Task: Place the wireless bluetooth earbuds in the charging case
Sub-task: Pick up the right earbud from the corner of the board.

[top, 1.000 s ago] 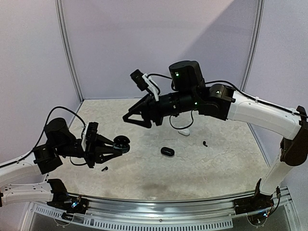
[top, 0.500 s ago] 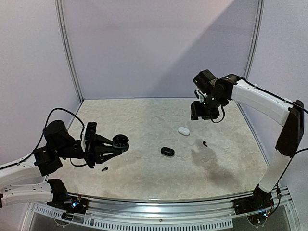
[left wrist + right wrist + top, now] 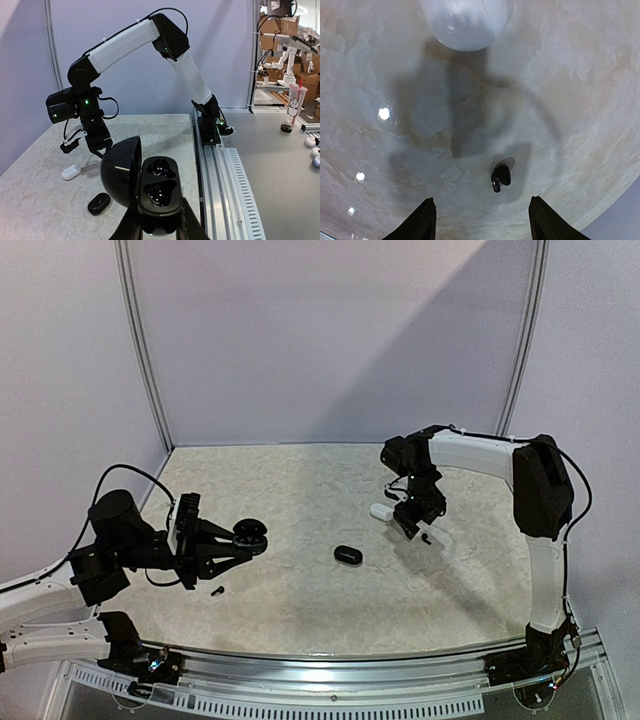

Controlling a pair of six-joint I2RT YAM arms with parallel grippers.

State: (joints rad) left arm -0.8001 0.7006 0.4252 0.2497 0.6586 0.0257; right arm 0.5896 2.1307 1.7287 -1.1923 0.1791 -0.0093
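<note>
Beneath spread R gripper [image 3: 482, 200], blk earbud [image 3: 500, 177] lies apart from wht case [image 3: 465, 22].

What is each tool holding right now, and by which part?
The left tool grips the open black charging case by the sides of its base. The right tool holds nothing, open above a black earbud.

left arm [image 3: 45, 592] low, left tool [image 3: 242, 542] clamped, right arm [image 3: 478, 452] arched, right tool [image 3: 482, 204] aimed down, spread apart
</note>
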